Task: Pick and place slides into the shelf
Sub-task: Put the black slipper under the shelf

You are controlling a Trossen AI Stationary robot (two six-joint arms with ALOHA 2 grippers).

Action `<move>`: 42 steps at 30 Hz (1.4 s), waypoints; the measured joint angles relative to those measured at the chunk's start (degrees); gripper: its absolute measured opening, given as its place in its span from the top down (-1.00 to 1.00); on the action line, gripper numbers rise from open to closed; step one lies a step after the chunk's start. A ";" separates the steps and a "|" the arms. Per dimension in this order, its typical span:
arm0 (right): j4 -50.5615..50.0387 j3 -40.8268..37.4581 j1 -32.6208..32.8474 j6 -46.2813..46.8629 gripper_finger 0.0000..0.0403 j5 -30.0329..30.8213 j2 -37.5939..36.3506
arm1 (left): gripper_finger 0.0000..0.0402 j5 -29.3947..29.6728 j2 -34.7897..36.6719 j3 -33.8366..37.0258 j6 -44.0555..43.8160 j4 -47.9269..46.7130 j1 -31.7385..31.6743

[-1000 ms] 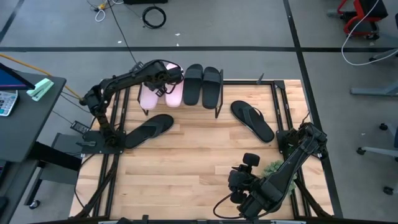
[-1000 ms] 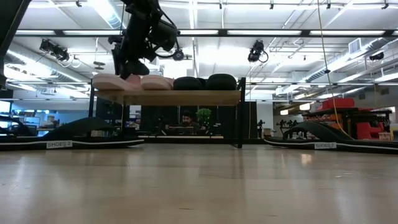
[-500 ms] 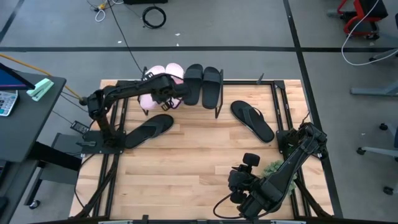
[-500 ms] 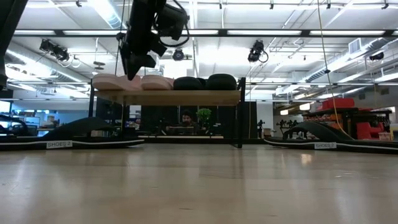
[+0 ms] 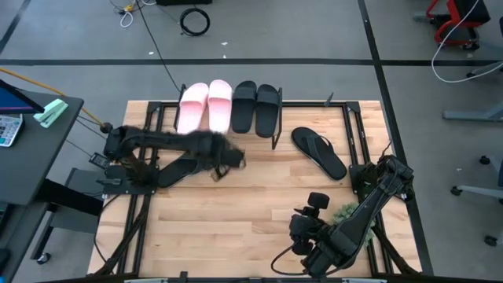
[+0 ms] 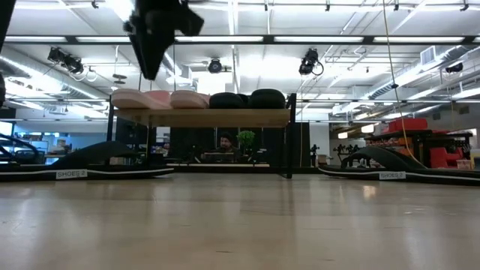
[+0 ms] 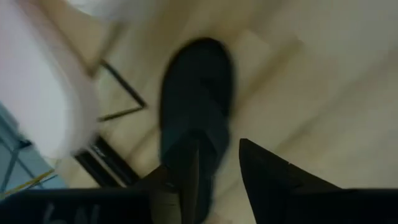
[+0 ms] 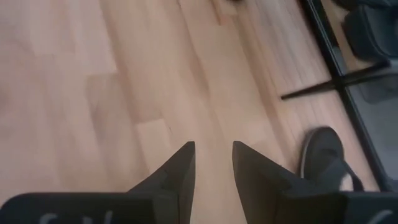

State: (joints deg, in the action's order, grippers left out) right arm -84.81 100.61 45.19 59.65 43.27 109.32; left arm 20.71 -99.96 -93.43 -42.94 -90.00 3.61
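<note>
Two pale pink slides [image 5: 206, 106] and two black slides [image 5: 256, 108] rest flat, side by side, on the shelf [image 5: 277, 135] at the table's far edge; the low view shows them [image 6: 161, 99] on its top board [image 6: 202, 116]. One black flip-flop [image 5: 185, 165] lies flat on the table's left, another [image 5: 318, 152] on its right. My left gripper [image 5: 226, 159] hovers open above the table by the left flip-flop [image 7: 193, 118], touching nothing. My right gripper [image 8: 213, 146] waits open near the table's near edge [image 5: 301, 229].
Black frame rails [image 5: 145, 196] run along the table's left and right sides. A small green object [image 5: 343, 211] lies beside the right arm. The bare wooden tabletop [image 5: 251, 196] stretches between the two flip-flops.
My left gripper has swung from over the pink slides on the shelf toward the table's near edge and a little to the right, turning as it went. It now hovers beside the left flip-flop. The pink slides stay on the shelf, now uncovered.
</note>
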 joint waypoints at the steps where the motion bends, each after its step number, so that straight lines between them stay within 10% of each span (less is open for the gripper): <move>1: -1.16 -0.48 -0.04 1.37 0.44 0.02 0.00 | 0.42 0.00 0.00 0.00 -0.17 -0.02 2.24; 12: -3.62 -17.64 -0.39 20.72 0.44 -6.92 -4.65 | 0.47 0.38 -0.16 0.07 -18.29 -0.02 25.51; 21: 15.80 -37.18 0.02 22.30 0.45 -6.68 -18.05 | 0.18 7.49 -4.96 2.32 -36.38 0.01 37.02; 31: 22.76 -49.70 -0.04 21.47 0.54 -6.05 -33.72 | 0.14 8.02 0.81 24.42 -55.45 1.79 36.33; 42: 22.96 -51.34 -0.06 21.25 0.58 -1.55 -38.71 | 0.15 10.88 25.76 52.55 -33.79 35.63 24.37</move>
State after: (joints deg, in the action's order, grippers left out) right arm -61.84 49.28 45.12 80.90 41.71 70.61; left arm 31.59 -74.20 -40.88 -76.73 -54.36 27.97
